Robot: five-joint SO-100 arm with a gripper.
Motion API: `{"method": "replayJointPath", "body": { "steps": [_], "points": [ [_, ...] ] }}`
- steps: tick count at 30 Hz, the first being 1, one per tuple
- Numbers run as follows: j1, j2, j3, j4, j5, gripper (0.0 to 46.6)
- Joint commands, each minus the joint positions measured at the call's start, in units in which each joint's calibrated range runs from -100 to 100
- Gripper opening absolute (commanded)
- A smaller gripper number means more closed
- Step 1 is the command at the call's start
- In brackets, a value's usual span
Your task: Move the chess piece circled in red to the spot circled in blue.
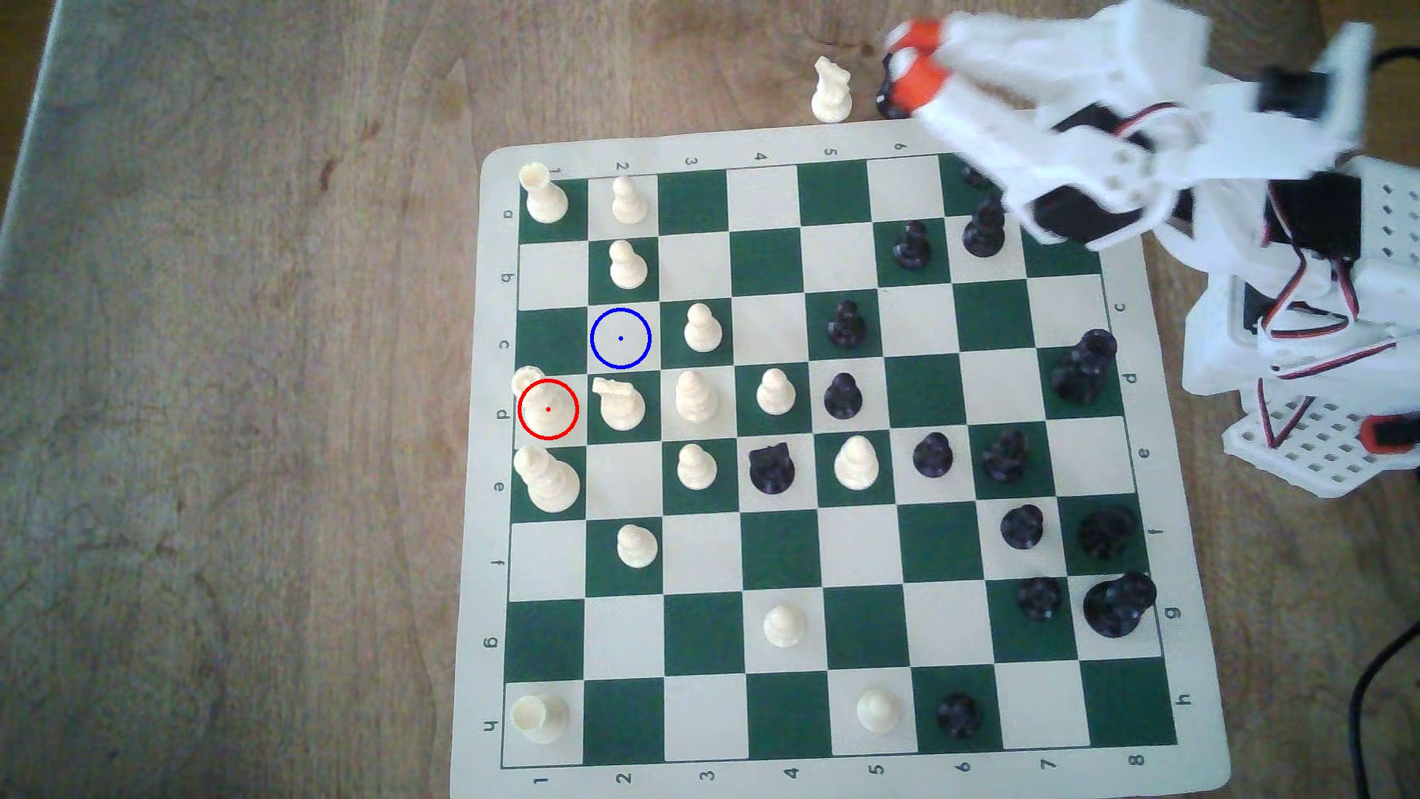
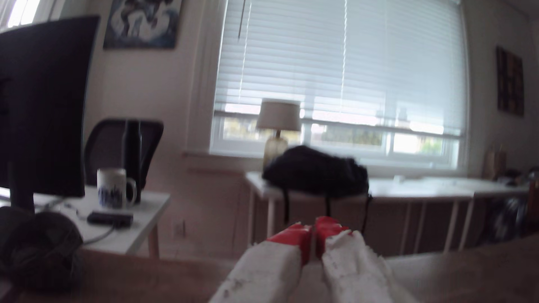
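Observation:
The chess piece (image 1: 547, 407), a tall cream queen, stands in the red ring on the board's column 1, row d, at the exterior view's left. The spot (image 1: 621, 338) is a cream square with a blue ring and dot, one square diagonally up and right of the queen, with nothing on it. My gripper (image 1: 913, 65) hovers beyond the board's far edge near column 6, far from both. Its red-tipped fingers (image 2: 294, 241) are pressed together with nothing between them. In the wrist view my gripper (image 2: 313, 234) points out at the room.
A cream knight (image 1: 621, 403) stands right beside the queen, and the cream king (image 1: 547, 480) sits one square below it. Cream pawns (image 1: 626, 265) (image 1: 701, 329) flank the spot. Another cream knight (image 1: 831, 92) rests off the board near my gripper. Black pieces crowd the exterior view's right.

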Motion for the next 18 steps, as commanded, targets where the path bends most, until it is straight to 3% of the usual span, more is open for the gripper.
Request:
{"method": "replayJointPath", "body": {
  "steps": [1, 8, 18],
  "points": [
    [-3.7, 10.6, -18.2, 16.5, -2.6, 0.2],
    [-6.6, 30.3, -33.3, 24.5, -6.3, 0.3],
    [-9.5, 56.1, -54.2, 30.5, -7.7, 0.3]
  ]
}}
